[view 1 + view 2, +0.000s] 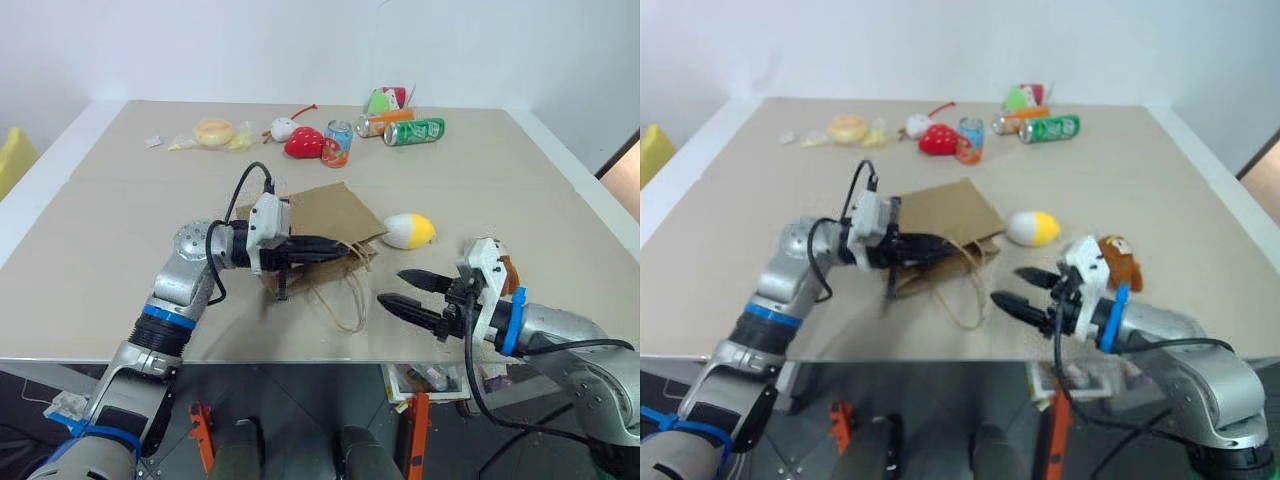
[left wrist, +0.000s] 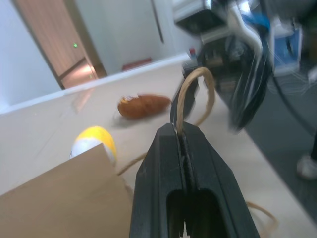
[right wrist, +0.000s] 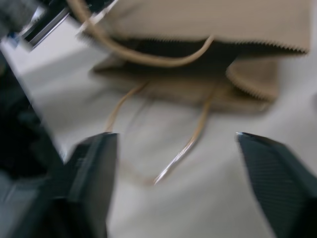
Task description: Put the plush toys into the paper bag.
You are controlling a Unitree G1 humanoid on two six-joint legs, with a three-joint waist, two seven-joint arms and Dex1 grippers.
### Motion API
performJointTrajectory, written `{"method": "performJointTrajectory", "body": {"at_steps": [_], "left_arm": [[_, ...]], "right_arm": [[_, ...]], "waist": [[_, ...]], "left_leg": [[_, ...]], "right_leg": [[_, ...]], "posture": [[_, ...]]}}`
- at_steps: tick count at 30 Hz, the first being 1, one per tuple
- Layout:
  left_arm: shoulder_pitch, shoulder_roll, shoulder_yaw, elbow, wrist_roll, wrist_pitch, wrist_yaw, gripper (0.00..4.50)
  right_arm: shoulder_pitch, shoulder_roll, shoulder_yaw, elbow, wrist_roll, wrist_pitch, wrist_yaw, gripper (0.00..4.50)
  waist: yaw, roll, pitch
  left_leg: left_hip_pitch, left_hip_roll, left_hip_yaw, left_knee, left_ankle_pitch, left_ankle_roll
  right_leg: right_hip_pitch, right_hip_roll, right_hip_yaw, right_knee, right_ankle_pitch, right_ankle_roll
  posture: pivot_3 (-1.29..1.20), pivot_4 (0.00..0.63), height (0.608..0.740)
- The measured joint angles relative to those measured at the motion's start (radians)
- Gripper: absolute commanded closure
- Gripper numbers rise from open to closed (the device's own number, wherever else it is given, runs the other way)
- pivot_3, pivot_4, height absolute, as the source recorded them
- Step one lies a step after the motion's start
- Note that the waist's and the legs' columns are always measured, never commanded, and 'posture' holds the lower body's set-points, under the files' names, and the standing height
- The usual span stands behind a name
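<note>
The left hand [image 1: 335, 245] pinches a cord handle [image 2: 190, 94] of the paper bag [image 1: 330, 215]. The right hand [image 1: 405, 290], fingers spread, hovers near the bag's right, beside the egg-shaped plush [image 1: 409, 231] on the desk [image 1: 120, 200].

My beige table [image 1: 520, 190] carries the paper bag [image 1: 335, 215], an egg-shaped plush [image 1: 409, 231], a brown bear [image 1: 1120, 262], cans [image 1: 414, 130] and a strawberry plush [image 1: 304, 144].
</note>
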Motion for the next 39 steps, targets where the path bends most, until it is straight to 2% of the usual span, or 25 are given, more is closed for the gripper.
{"method": "performJointTrajectory", "body": {"at_steps": [1,3,4,6,8,9,10,15,24,39], "left_arm": [[0.003,0.0,0.008,-0.005,-0.007,0.031,0.017,4.5],[0.009,-0.001,0.017,-0.012,-0.015,0.056,0.034,4.5],[0.009,-0.001,0.018,-0.013,-0.015,0.058,0.036,4.5],[0.01,-0.006,0.03,-0.025,-0.023,0.09,0.056,4.5],[0.01,-0.016,0.036,-0.033,-0.034,0.112,0.073,4.5],[0.01,-0.016,0.036,-0.033,-0.034,0.112,0.073,4.5],[0.01,-0.029,0.051,-0.036,-0.043,0.134,0.097,4.5],[0.004,-0.066,0.081,-0.037,-0.078,0.185,0.147,4.5],[-0.028,-0.102,0.171,-0.041,-0.16,0.296,0.238,4.5],[-0.053,-0.149,0.254,-0.06,-0.258,0.421,0.363,4.5]], "right_arm": [[0.0,0.007,0.0,0.0,-0.002,-0.005,-0.002,2.24],[-0.001,0.013,0.0,0.0,-0.002,-0.008,-0.005,2.99],[-0.001,0.014,0.0,0.0,-0.002,-0.008,-0.005,3.17],[-0.006,0.027,0.0,0.0,-0.001,-0.009,-0.008,4.03],[-0.014,0.032,0.002,0.0,-0.001,-0.012,-0.01,4.43],[-0.014,0.032,0.002,0.0,-0.001,-0.012,-0.01,4.43],[-0.091,0.08,0.067,0.02,-0.035,-0.028,-0.038,4.43],[-0.225,0.17,0.241,0.112,-0.182,-0.076,-0.1,4.43],[-0.336,0.266,0.385,0.278,-0.356,-0.135,-0.145,4.43],[-0.447,0.379,0.45,0.52,-0.582,-0.214,-0.207,4.43]], "waist": [[0.0,0.0,0.0],[0.0,0.0,0.0],[0.0,0.0,0.0],[0.0,0.0,0.0],[0.0,0.0,0.0],[0.0,0.0,0.0],[-0.007,0.0,0.0],[-0.009,0.0,0.0],[-0.006,0.0,0.0],[-0.007,0.0,0.0]], "left_leg": [[0.0,0.0,0.0,0.0,0.0,0.0],[0.0,0.0,0.0,0.0,0.0,0.0],[0.0,0.0,0.0,0.0,0.0,0.0],[0.0,0.0,0.0,0.0,0.0,0.0],[0.0,0.0,0.0,0.0,0.0,0.0],[0.0,0.0,0.0,0.0,0.0,0.0],[0.001,0.0,0.0,0.0,0.0,0.0],[0.001,0.0,-0.002,0.0,0.0,0.0],[-0.001,0.0,-0.002,-0.001,0.0,0.0],[-0.001,0.001,-0.002,-0.001,0.0,0.0]], "right_leg": [[0.0,0.0,0.0,0.0,0.0,0.0],[0.0,0.0,0.0,0.0,0.0,0.0],[0.0,0.0,0.0,0.0,0.0,0.0],[0.0,0.0,0.0,0.0,0.0,0.0],[0.0,0.0,0.0,0.0,0.0,0.0],[0.0,0.0,0.0,0.0,0.0,0.0],[0.0,0.001,0.0,0.0,0.001,-0.001],[-0.001,0.002,0.001,0.0,0.003,-0.003],[-0.001,0.002,0.001,0.0,0.003,0.004],[-0.002,0.003,0.001,0.0,0.005,0.004]], "posture": [[0.0,0.15,0.74],[0.0,0.15,0.74],[0.0,0.15,0.74],[0.0,0.15,0.74],[0.0,0.15,0.74],[0.0,0.15,0.74],[0.0,0.15,0.74],[0.0,0.15,0.74],[0.0,0.15,0.74],[0.0,0.15,0.74]]}}
